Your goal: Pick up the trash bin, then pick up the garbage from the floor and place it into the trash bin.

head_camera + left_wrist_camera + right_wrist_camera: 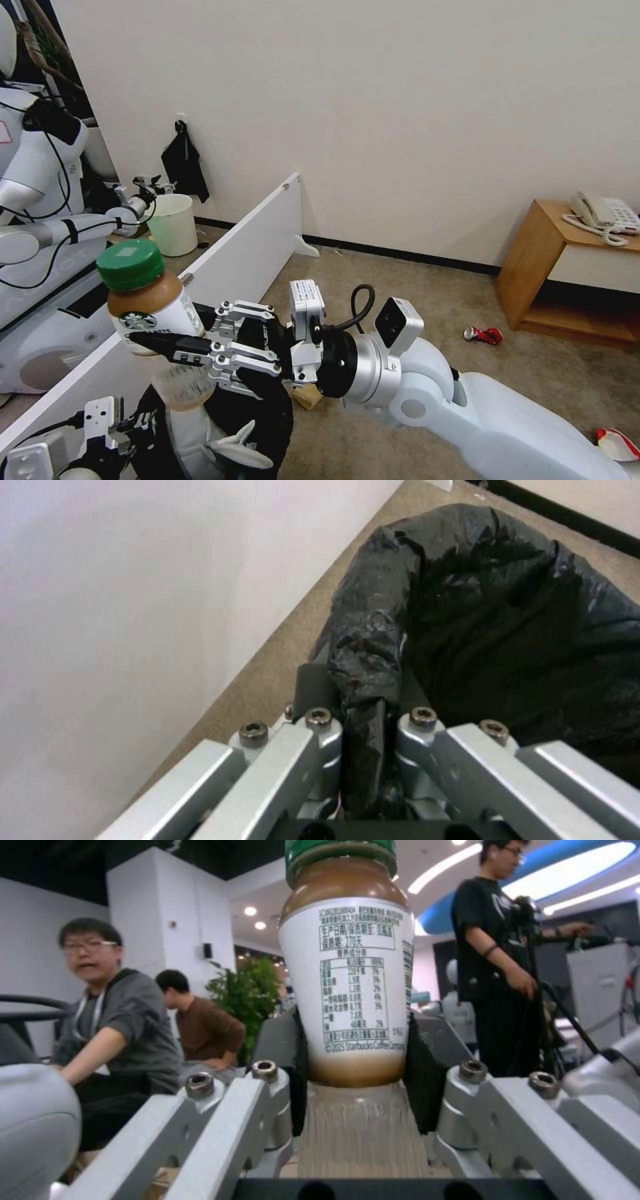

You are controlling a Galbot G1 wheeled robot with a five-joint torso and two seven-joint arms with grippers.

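Low on the left, the left gripper [363, 720] is clamped on the black bag rim of the trash bin [263, 427]; its wrist view alone shows that pinch, tight on the plastic. A white slipper [230, 448], it seems, lies inside the bin. Just above the bin, the right gripper [175, 352] is letting go of a green-capped bottle [155, 313], upright, label reading Starbucks; the right wrist view adds "Starbucks Coffee Company". Far right, a crushed red can [483, 335] sits on the floor [413, 280].
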